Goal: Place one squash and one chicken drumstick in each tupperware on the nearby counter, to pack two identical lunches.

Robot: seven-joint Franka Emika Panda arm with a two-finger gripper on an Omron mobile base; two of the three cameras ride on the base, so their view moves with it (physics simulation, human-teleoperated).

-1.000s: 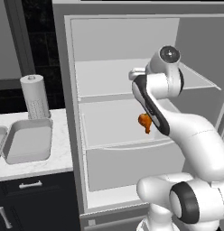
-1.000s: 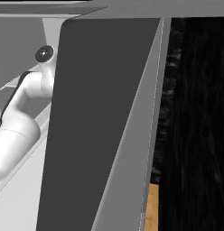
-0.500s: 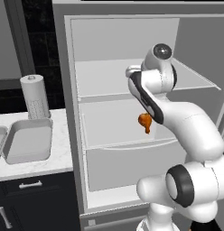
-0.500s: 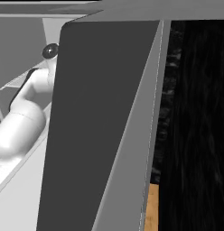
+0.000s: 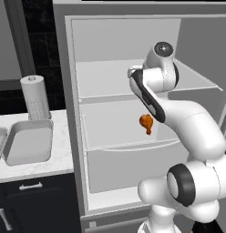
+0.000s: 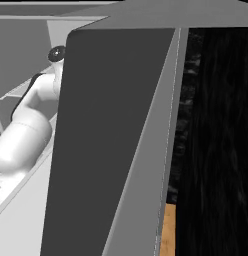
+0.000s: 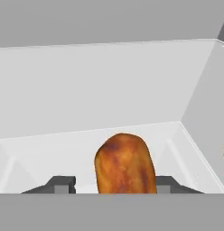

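On the fridge shelf (image 7: 86, 140), the drumstick (image 7: 125, 163) is bracketed by the gripper (image 7: 114, 186), part closed; a hold cannot be confirmed. It should be squeezed firmly before lifting.

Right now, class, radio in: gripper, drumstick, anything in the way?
Gripper inside fridge, fingers either side of chicken drumstick; grip unconfirmed. Tupperware waiting on counter. Nothing in the way.

Flat, even rendered light, no obvious source and no blur anywhere. The fridge (image 5: 133, 113) interior is bright pale grey with soft shading under its shelves; the right base view is murky, with a near-black wall (image 6: 221, 125) on the right.
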